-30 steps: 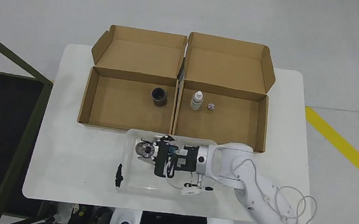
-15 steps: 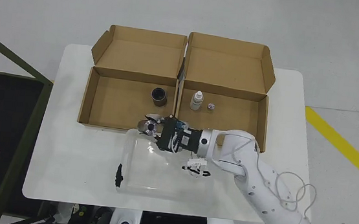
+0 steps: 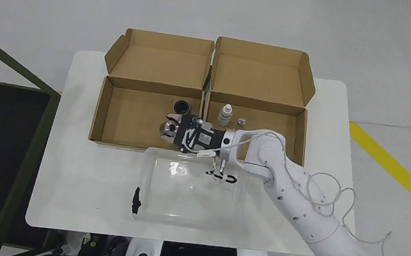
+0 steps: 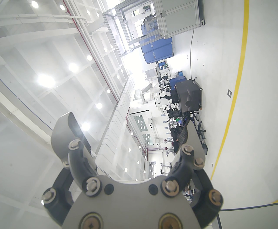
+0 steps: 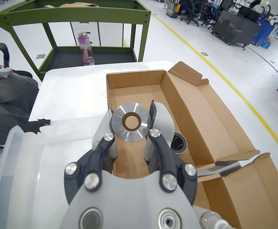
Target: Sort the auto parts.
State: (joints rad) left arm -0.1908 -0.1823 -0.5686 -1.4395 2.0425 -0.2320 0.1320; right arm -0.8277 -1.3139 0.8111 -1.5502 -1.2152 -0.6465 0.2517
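The right gripper (image 5: 131, 114) is clamped on a silver metal disc (image 5: 139, 130) with a round hole through its middle, one finger pressing on each side of the rim. In the top view the right gripper (image 3: 169, 130) and its disc (image 3: 166, 130) are over the near right part of the left cardboard box (image 3: 128, 117), just inside its front wall; the disc seems to be held clear of the box floor, though the angle makes that hard to judge. Just beside the gripper, in the same box, stands a dark cylinder (image 5: 178, 144), open end up. The adjoining right cardboard box (image 3: 268, 138) holds a small white bottle (image 3: 225, 114) and, near it, a small metal part (image 3: 241, 121). In front of both boxes sits a clear plastic bin (image 3: 176, 199) with a black piece (image 3: 136, 200) at its left edge. All of this rests on the white table (image 3: 73, 152). A green cart (image 5: 73, 13) stands off to the side with a pink bottle (image 5: 86, 48) on its shelf. The left gripper (image 4: 128, 125) points up toward the ceiling, its fingers spread apart with nothing between them.
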